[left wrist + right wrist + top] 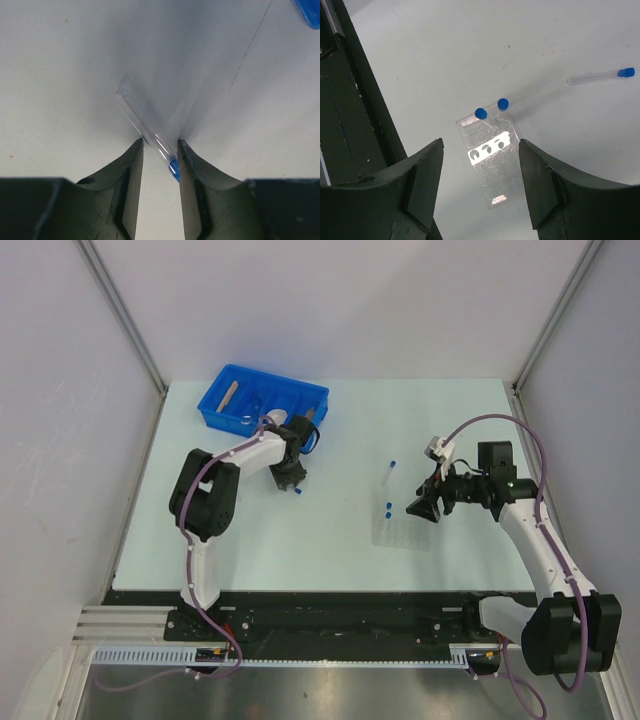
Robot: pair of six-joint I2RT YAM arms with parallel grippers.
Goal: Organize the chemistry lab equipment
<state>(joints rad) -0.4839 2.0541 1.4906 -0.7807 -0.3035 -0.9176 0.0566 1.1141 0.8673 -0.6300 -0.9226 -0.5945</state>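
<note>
A clear blue-capped tube [145, 120] lies slantwise on the table between my left gripper's [160, 144] fingers. Its blue cap [173, 167] touches the right finger and its shaft brushes the left fingertip, with a gap beside the cap. That gripper [292, 480] points down just in front of the blue bin. My right gripper [480, 141] is open and empty, hovering over the clear tube rack [492, 165]. Two capped tubes [480, 113] stand at the rack's [400, 530] far end. Another tube [600, 76] lies loose on the table [390, 472] beyond the rack.
A blue compartmented bin [215, 412] stands at the back left with a flat wooden stick [229, 395] and other small items inside. Grey walls close off both sides of the pale table [330, 540]. The arm bases sit on the rail at the near edge.
</note>
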